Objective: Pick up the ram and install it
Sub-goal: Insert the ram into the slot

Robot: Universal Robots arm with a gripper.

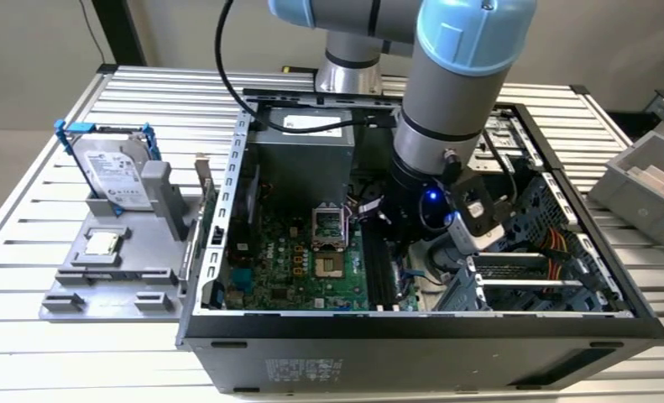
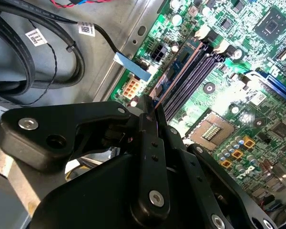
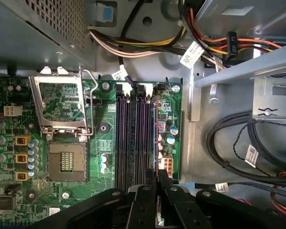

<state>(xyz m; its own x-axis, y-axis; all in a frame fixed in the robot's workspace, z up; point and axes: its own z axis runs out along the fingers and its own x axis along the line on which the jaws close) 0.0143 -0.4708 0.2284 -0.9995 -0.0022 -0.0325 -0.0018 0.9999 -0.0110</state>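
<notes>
Now we see our end effector (image 2: 150, 112) pinching the ram (image 2: 178, 69) on edge, its long axis parallel to the black slots (image 3: 133, 138), over the outermost slot inside the computer case (image 1: 421, 323)

The arm (image 1: 449, 92) extends steeply downward, wrist lowest. Gripper (image 3: 157, 175) points down; in both wrist views its black fingers (image 2: 148, 119) are closed together at the tips.

My tool (image 3: 156, 183) is matte black, my arm (image 1: 457, 92) grey with pale blue caps. The circuit board (image 3: 105, 143) is green with black slots (image 3: 133, 138). The bench (image 1: 40, 243) is ribbed silver; the hard drive (image 1: 117, 172) sits blue-framed.
</notes>
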